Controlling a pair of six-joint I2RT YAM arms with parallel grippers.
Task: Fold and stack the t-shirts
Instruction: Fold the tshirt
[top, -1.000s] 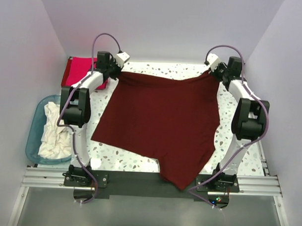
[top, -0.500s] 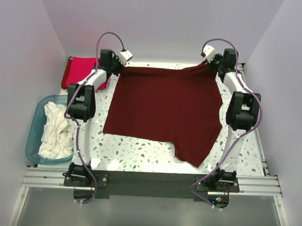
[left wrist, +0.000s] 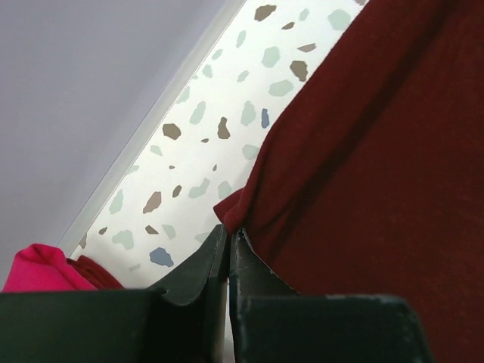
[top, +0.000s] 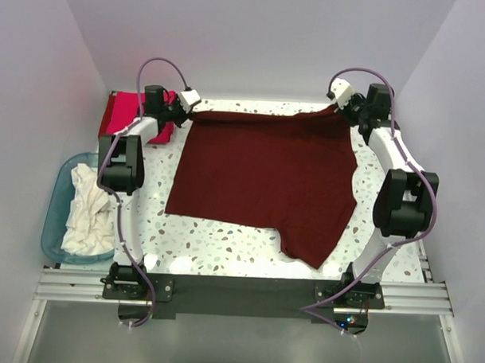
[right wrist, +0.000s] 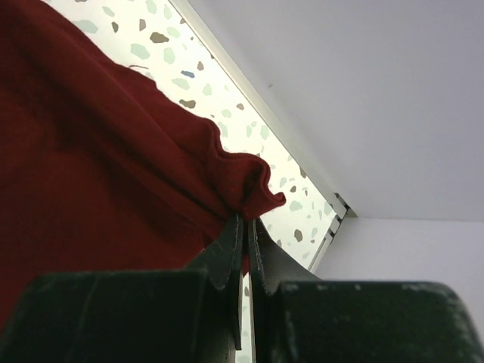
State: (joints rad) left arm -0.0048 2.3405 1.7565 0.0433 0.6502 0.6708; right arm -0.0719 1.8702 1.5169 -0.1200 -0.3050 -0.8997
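Observation:
The dark maroon t-shirt [top: 267, 174] lies spread on the speckled table [top: 216, 240], its top edge along the far side. My left gripper [top: 194, 110] is shut on the shirt's far-left corner [left wrist: 242, 208]; the fingertips [left wrist: 228, 231] pinch the cloth. My right gripper [top: 341, 112] is shut on the far-right corner [right wrist: 253, 189], with cloth bunched at its tips [right wrist: 246, 221]. A bright crimson-red t-shirt [top: 127, 114] lies folded at the far left, and also shows in the left wrist view [left wrist: 38, 268]. White t-shirts [top: 86, 212] lie crumpled in the blue tub.
The translucent blue tub [top: 54, 192] sits on the table's left side. The back wall runs close behind both grippers. One sleeve of the maroon shirt [top: 308, 243] points toward the near right.
The maroon shirt was pulled away from the near edge, where it hung over, and now lies flat farther back. Both grippers have stayed at about the same places along the far edge.

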